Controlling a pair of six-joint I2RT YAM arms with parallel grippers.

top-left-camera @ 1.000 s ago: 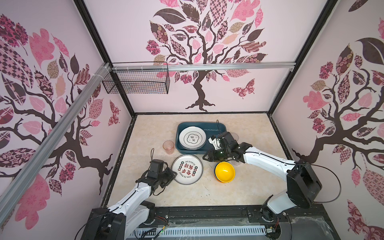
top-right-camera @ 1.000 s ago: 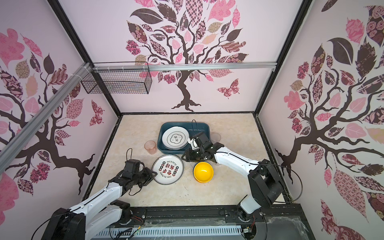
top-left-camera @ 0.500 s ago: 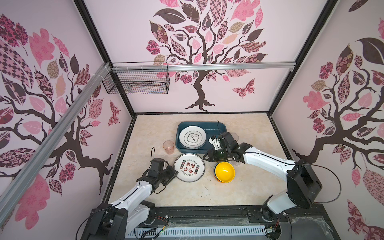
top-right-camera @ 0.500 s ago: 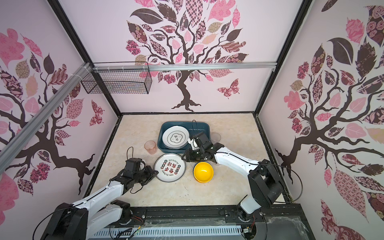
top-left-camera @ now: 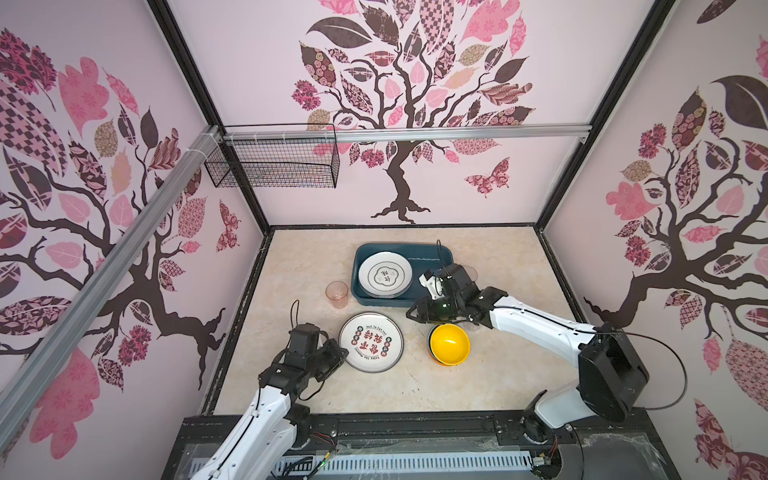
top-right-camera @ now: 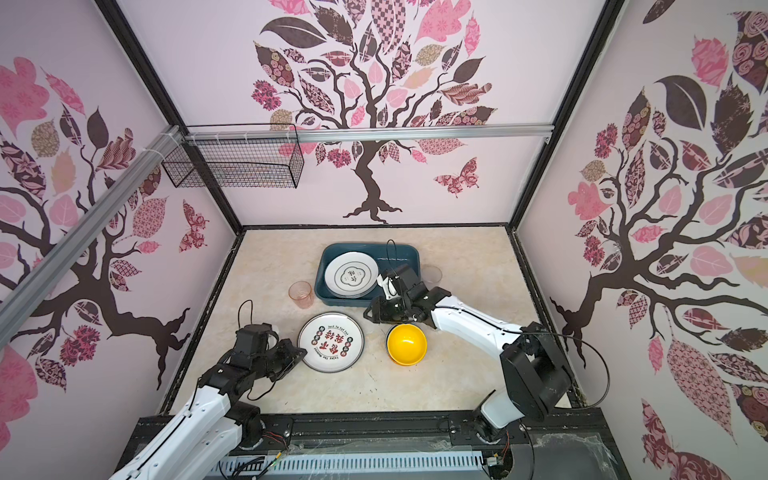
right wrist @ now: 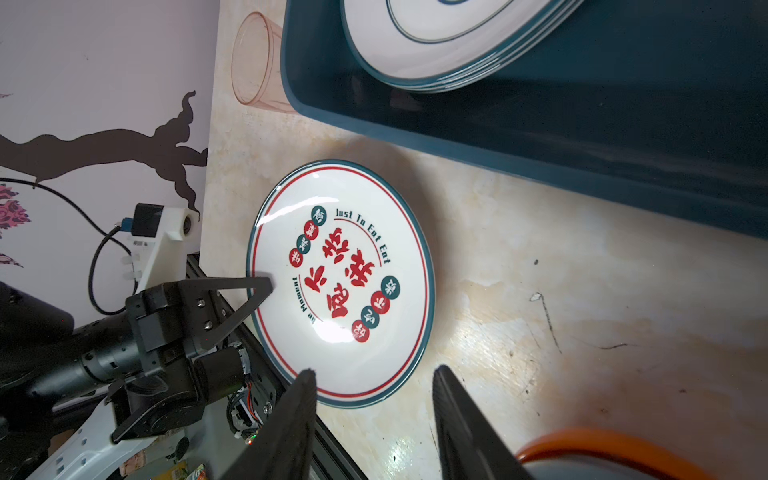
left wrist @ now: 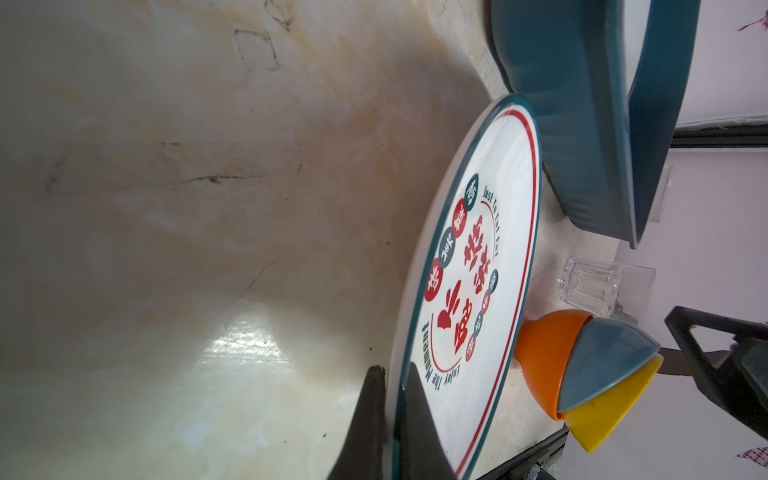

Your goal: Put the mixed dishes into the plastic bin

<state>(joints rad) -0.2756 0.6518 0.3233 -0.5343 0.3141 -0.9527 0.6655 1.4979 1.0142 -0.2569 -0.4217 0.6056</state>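
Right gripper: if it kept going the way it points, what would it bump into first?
Probably the plate with red characters: the right gripper, jaws open, points at its near rim. Depth is unclear, so it could touch the bare tabletop beside that rim first.

bin [top-left-camera: 424, 255]: set near the desk's [top-left-camera: 299, 266] back edge
stacked plates [top-left-camera: 385, 275]: laid in the bin
lone plate [top-left-camera: 371, 341]: placed before the bin
bowls [top-left-camera: 449, 343]: nested, right of the lone plate

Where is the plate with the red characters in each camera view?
In a top view: plate left of the yellow bowl.
In a top view: same place.
Left wrist: seen edge-on, rim in the left claw.
Right wrist: centre, past the right claw.
Shared landmark: teal bin.
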